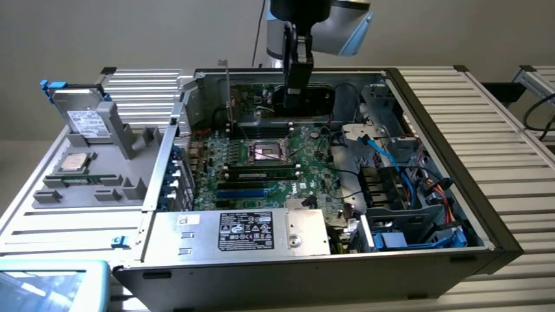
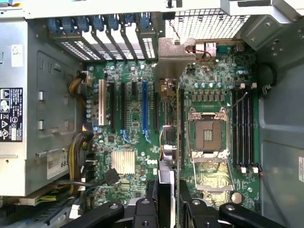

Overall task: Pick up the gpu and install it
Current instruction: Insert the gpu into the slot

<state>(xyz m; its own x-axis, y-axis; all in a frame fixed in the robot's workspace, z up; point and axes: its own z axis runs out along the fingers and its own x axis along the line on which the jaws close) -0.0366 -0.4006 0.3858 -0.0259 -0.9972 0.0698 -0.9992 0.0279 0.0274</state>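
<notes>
The gpu (image 1: pixel 301 88) hangs upright inside the open computer case (image 1: pixel 433 117), over the far end of the green motherboard (image 1: pixel 299 188). My gripper (image 1: pixel 297 65) is shut on its top edge. In the wrist view the gpu (image 2: pixel 167 185) shows edge-on, running from between my two black fingers (image 2: pixel 145 211) to its silver bracket (image 2: pixel 178 57) at the case's rear slot openings. It stands between the blue expansion slot (image 2: pixel 145 111) and the open CPU socket (image 2: pixel 207 135). Whether its lower edge touches a slot is hidden.
A grey power supply (image 1: pixel 247 233) with a label sits at the case's near end. Memory sticks (image 1: pixel 260 172) lie in slots beside the socket. Blue and orange cables (image 1: pixel 390 153) fill the exterior view's right side. A grey parts fixture (image 1: pixel 95 175) holding a silver drive (image 1: pixel 87 120) stands on the left.
</notes>
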